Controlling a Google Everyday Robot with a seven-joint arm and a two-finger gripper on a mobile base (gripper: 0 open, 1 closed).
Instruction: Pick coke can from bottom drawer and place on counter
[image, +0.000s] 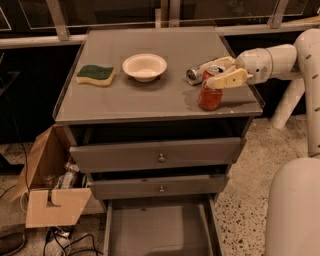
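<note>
- We see the flat grey rectangular desk (150, 102) atop a grey cabinet of three drawers.
- The small red coke can (209, 94) with a silver top stands upright on the desk, close to the front right corner and just inside the right edge.
- The cream-coloured two-finger tool (218, 71) reaches in over the right edge of the desk on a white arm (272, 61).
- The tool is opening around the upper part of the coke can, one finger behind it and one in front.
- A shiny silver can (194, 75) lies on its side just behind the coke can, toward the back right.
- A shallow white round bowl (144, 66) sits near the middle of the desk, toward the back edge.
- A green-topped yellow sponge (96, 75) lies by the left edge, level with the bowl.
- The deep grey bottom drawer (155, 232) is pulled far out below the front edge; the part of its flat floor we can see is bare.
- The two upper grey drawers (155, 156) with small round knobs stand slightly out.
- An open brown cardboard box (50, 207) sits on the floor, left of the cabinet.
</note>
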